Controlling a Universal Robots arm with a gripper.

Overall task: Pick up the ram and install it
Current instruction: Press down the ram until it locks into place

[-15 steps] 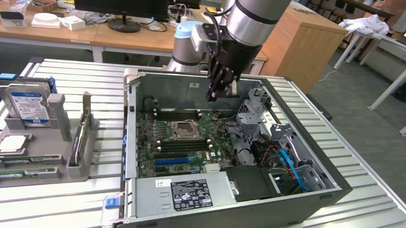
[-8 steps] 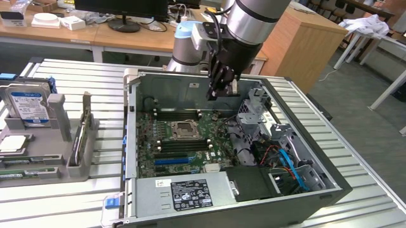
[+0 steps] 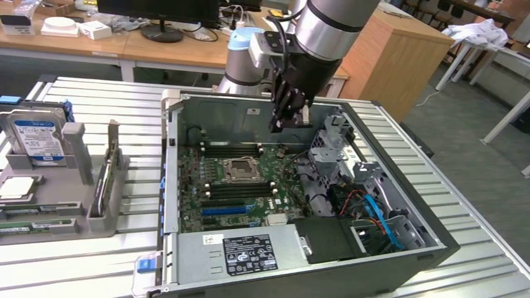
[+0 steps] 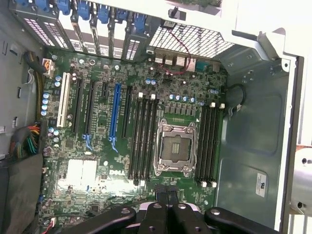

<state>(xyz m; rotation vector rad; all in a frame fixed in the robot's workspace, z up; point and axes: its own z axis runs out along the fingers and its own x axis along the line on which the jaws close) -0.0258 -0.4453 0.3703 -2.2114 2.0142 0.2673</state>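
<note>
The motherboard (image 4: 97,146) is dark green, speckled with small silver and black parts. One expansion slot (image 4: 115,114) on it is bright blue, another (image 4: 62,100) white, the rest black. The RAM slots (image 4: 144,141) are black with white end clips. The CPU socket (image 4: 174,148) has a silver metal frame around a dark centre. The computer case (image 3: 431,239) is grey metal. The power supply (image 3: 248,251) carries a black label with white print. The counter (image 3: 74,254) is ribbed in pale silver strips. The hard drive (image 3: 35,139) has a white and blue label. The black fingers (image 4: 168,195) hang from a silver arm (image 3: 336,22).
</note>
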